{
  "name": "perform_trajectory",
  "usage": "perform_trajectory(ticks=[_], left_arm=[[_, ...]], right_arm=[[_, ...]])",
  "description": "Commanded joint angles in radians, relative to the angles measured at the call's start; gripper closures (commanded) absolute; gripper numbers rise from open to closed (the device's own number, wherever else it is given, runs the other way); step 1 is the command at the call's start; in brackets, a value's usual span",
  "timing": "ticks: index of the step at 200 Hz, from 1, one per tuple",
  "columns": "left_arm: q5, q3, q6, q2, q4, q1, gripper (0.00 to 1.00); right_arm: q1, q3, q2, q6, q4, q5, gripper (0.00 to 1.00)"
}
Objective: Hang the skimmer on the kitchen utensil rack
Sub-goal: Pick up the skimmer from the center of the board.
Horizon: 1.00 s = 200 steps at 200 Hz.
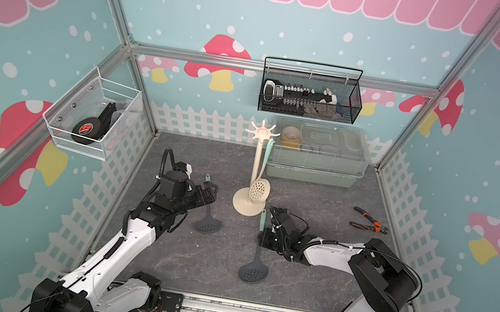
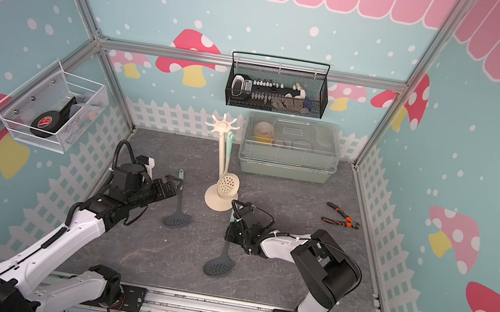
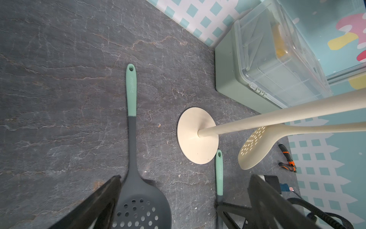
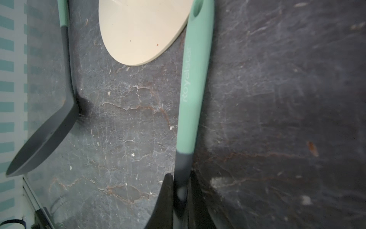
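Note:
The cream kitchen utensil rack [image 1: 255, 164] [image 2: 220, 155] stands mid-table, and a cream skimmer [image 1: 259, 190] hangs from one of its hooks. Two grey skimmers with mint handles lie flat on the table. My right gripper [image 1: 262, 232] [image 4: 181, 178] is shut on the handle of the right skimmer [image 1: 252, 272] [image 4: 195, 89], whose handle tip lies beside the rack base [image 4: 138, 29]. Over the left skimmer [image 1: 208, 223] [image 3: 131, 128], my left gripper [image 1: 210, 191] [image 3: 186, 178] is open, holding nothing.
A green box with a clear lid [image 1: 317, 154] sits behind the rack. Orange-handled pliers [image 1: 368, 221] lie at the right. A black wire basket [image 1: 310, 95] hangs on the back wall and a white mesh basket [image 1: 93, 117] on the left wall.

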Motion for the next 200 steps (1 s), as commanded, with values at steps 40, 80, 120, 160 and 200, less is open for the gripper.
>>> perform_trajectory(ticks=[40,80,120,160,200], left_arm=[[-0.006,-0.015,0.016,-0.019,-0.014,0.007,0.01],[-0.003,-0.011,0.017,-0.010,-0.013,0.008,0.01],[0.005,0.000,0.021,0.010,-0.013,0.007,0.01],[0.008,0.001,0.013,0.007,-0.009,0.007,0.01],[0.014,-0.012,-0.001,0.016,0.019,0.007,0.01]], right_arm=[[-0.010,-0.099,-0.070,-0.036,-0.218,0.109,1.00],[-0.067,-0.179,-0.252,-0.045,-0.293,0.184,1.00],[-0.138,-0.219,-0.464,-0.071,-0.402,0.240,1.00],[-0.234,-0.173,-0.647,-0.164,-0.494,0.243,1.00],[-0.246,-0.008,-0.722,-0.334,-0.486,0.232,1.00]])
